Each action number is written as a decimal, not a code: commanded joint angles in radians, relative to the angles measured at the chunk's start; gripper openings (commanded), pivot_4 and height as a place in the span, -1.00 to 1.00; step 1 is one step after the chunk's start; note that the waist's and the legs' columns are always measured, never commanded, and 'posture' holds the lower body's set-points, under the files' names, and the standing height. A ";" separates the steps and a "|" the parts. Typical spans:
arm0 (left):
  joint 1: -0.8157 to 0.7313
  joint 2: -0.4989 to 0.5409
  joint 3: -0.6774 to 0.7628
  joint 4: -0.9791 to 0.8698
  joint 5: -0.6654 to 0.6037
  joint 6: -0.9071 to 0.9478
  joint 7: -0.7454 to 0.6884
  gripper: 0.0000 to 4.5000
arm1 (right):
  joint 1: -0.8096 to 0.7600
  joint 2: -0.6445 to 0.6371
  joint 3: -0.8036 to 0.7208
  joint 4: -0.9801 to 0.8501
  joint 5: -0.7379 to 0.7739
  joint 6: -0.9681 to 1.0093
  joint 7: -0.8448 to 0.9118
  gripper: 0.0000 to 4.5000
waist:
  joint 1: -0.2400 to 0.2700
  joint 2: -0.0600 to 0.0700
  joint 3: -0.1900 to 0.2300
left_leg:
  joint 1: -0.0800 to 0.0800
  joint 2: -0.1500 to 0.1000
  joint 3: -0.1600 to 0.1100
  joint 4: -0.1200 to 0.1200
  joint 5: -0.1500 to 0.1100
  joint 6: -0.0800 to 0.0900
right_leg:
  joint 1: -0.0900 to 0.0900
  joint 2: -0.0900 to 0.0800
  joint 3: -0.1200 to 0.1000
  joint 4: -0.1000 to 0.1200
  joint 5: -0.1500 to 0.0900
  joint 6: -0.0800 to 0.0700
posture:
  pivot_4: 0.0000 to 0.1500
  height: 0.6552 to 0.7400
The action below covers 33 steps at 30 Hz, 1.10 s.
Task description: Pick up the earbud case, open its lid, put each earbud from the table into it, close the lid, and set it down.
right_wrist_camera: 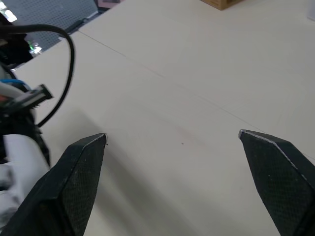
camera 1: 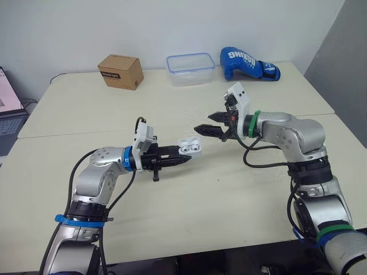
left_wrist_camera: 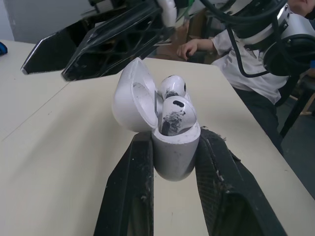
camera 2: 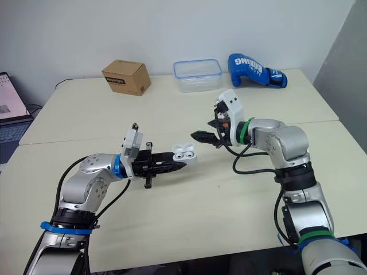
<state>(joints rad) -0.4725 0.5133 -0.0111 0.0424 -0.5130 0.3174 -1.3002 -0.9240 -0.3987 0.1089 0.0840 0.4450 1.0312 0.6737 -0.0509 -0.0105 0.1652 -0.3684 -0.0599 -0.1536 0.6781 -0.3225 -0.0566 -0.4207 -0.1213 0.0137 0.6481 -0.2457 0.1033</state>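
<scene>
- Pinching the earbud case (camera 1: 189,147) near frame centre with the left gripper (camera 1: 186,158), lid flipped open, two earbuds (left_wrist_camera: 176,114) seated inside.
- Hovering just right of it, right gripper (camera 1: 203,122) spread wide.

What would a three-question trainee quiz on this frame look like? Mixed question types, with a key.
1. True or false: the hinged lid of the small white plastic earbud case is shut.
2. How many white earbuds sit in the case? A) none B) one C) two
3. Fill in: the left gripper clamps the case, while the right gripper is ___ and holds nothing.

Key: 1 false; 2 C; 3 open.
</scene>
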 commanded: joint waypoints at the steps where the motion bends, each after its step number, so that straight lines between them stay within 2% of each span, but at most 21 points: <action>1: 0.006 0.002 0.014 -0.042 -0.029 -0.007 -0.002 -0.65 | -0.012 -0.021 0.019 0.004 -0.033 -0.018 0.000 0.58 | 0.000 0.000 0.000 | 0.000 0.000 0.000 0.000 0.000 0.000 | 0.000 0.000 0.000 0.000 0.000 0.000 | 1.00 0.78; 10: 0.008 0.002 0.013 -0.046 -0.029 -0.006 -0.001 -0.65 | 0.007 -0.033 0.032 -0.042 -0.010 0.003 0.055 -0.94 | -0.002 0.000 0.000 | 0.000 0.000 0.001 0.000 0.000 0.000 | 0.000 0.000 0.000 0.000 0.000 0.000 | 1.00 0.78; 11: 0.008 0.002 0.013 -0.045 -0.029 -0.006 -0.002 -0.65 | 0.010 -0.034 0.034 -0.064 0.004 0.013 0.071 -0.99 | -0.002 0.000 0.000 | 0.000 0.000 0.001 0.000 0.000 0.000 | 0.000 0.000 0.000 0.000 0.000 0.000 | 1.00 0.78; 17: 0.009 0.003 0.013 -0.047 -0.031 -0.003 -0.003 -0.65 | 0.021 -0.037 0.054 -0.169 0.056 0.057 0.126 -0.99 | -0.005 0.000 0.000 | 0.000 0.000 0.000 0.000 0.000 0.000 | 0.000 0.000 0.000 0.000 0.000 0.000 | 1.00 0.78; 33: 0.006 -0.003 0.013 -0.037 -0.043 0.006 0.011 -0.65 | 0.038 -0.026 0.077 -0.325 0.119 0.137 0.122 -0.99 | -0.004 0.000 0.000 | 0.000 0.000 -0.001 0.000 0.000 0.000 | 0.000 0.000 0.000 0.000 0.000 0.000 | 1.00 0.78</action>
<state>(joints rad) -0.4626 0.5126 -0.0102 0.0357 -0.5432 0.3216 -1.2977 -0.8744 -0.4278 0.2153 -0.1801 0.5289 1.1700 0.7842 -0.0551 -0.0105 0.1652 -0.3684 -0.0598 -0.1545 0.6779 -0.3225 -0.0566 -0.4209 -0.1214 0.0138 0.6480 -0.2457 0.1033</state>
